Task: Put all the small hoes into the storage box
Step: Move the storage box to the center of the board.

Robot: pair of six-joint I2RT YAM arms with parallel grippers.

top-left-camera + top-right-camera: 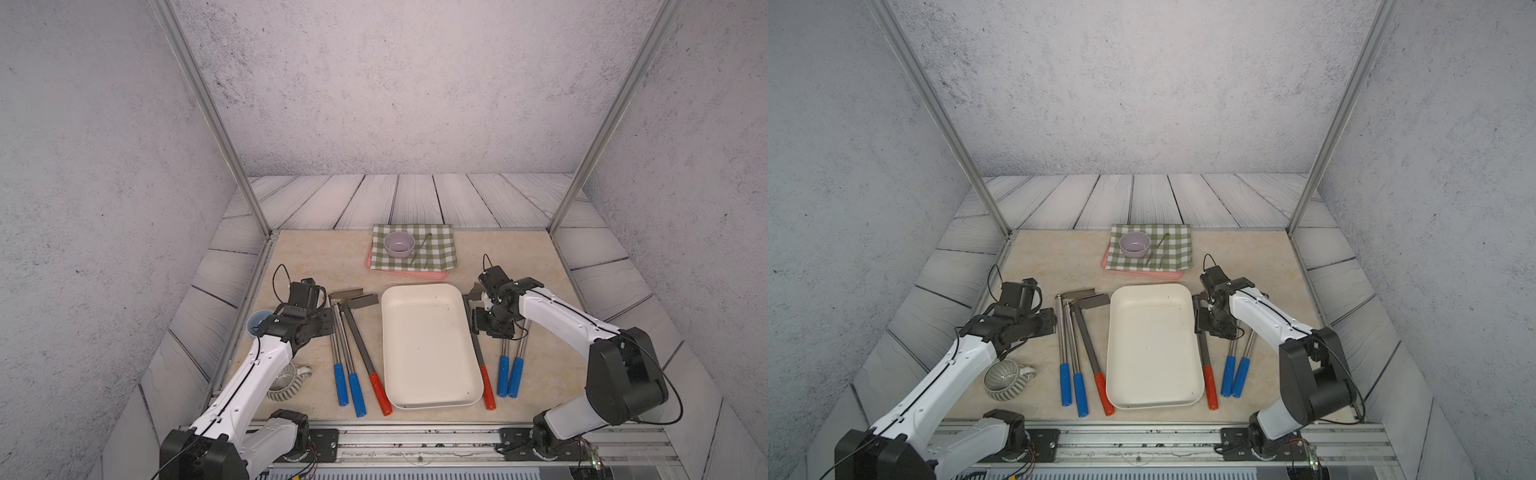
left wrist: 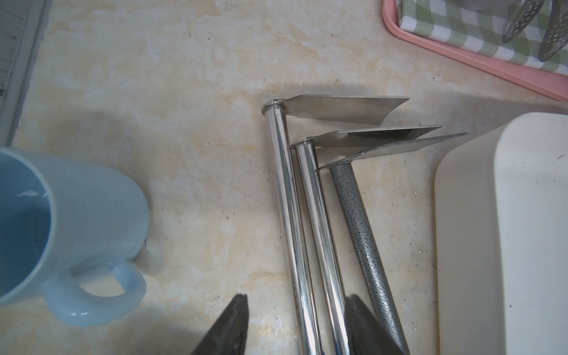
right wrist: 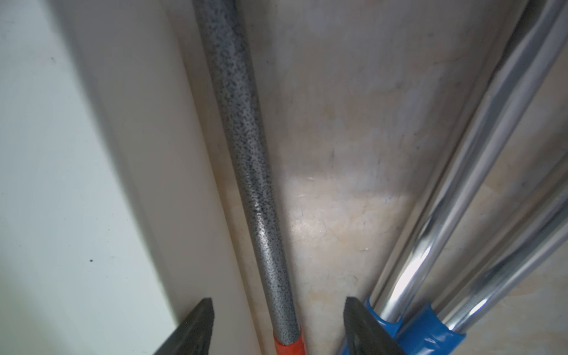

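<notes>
In the right wrist view, the right gripper [image 3: 279, 302] had its jaws apart. They straddled the speckled grey shaft of the red-gripped hoe [image 3: 246, 153], with a gap on both sides. One finger [image 3: 196, 325] hung over the rim of the storage box [image 3: 92, 153]. The other sat just beside the blue grips of two chrome hoes [image 3: 461, 184].

Both top views hid those fingertips under the wrist. They did show that this hoe [image 1: 478, 353] lay on the table against the outside of the box [image 1: 428, 345], not in it.

In the left wrist view, the left gripper [image 2: 296, 296] also had its jaws apart, with two chrome shafts [image 2: 285, 199] between them. A second grey hoe [image 2: 356, 221] lay just outside one jaw, and a blue mug [image 2: 76, 230] sat well outside the other. We could not tell which hoe was the small one.
</notes>
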